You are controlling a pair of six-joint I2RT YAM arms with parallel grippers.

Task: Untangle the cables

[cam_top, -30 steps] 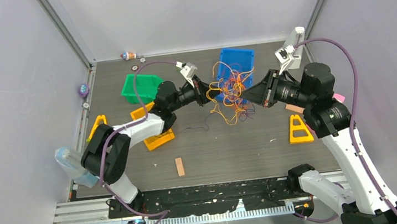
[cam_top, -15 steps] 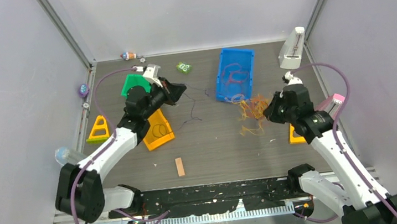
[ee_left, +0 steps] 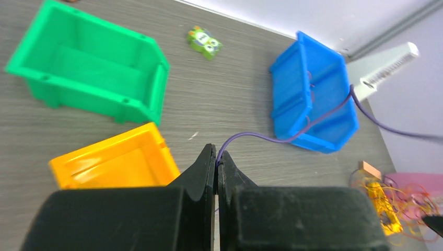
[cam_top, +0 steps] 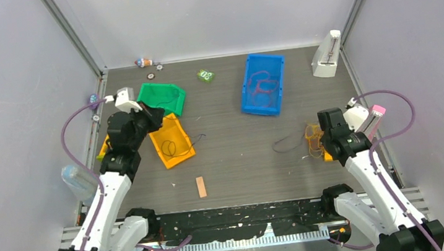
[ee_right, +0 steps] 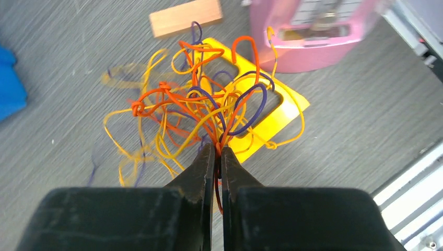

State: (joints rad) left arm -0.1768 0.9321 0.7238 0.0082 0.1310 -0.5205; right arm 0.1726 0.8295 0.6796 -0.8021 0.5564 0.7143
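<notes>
Cables (ee_right: 209, 112) over yellow triangle (ee_right: 286, 103) (partly covered)

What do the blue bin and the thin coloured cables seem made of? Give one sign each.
The blue open-topped bin: probably moulded plastic, smooth, glossy, ribbed walls. The thin orange, yellow and purple cables: likely wire in smooth plastic insulation; they hold springy loops.

A tangled bunch of orange, yellow and purple cables (ee_right: 209, 104) sits right of the blue bin (cam_top: 248, 98) and nearer the arms, pinched at its base by the right fingers (ee_right: 205, 164). A dark strand (cam_top: 285, 144) lies just beside the bunch. Red loops (cam_top: 260, 86) lie inside the bin. Well left of the bin, the left fingers (ee_left: 205, 170) pinch a thin purple strand (ee_left: 261, 137).
</notes>
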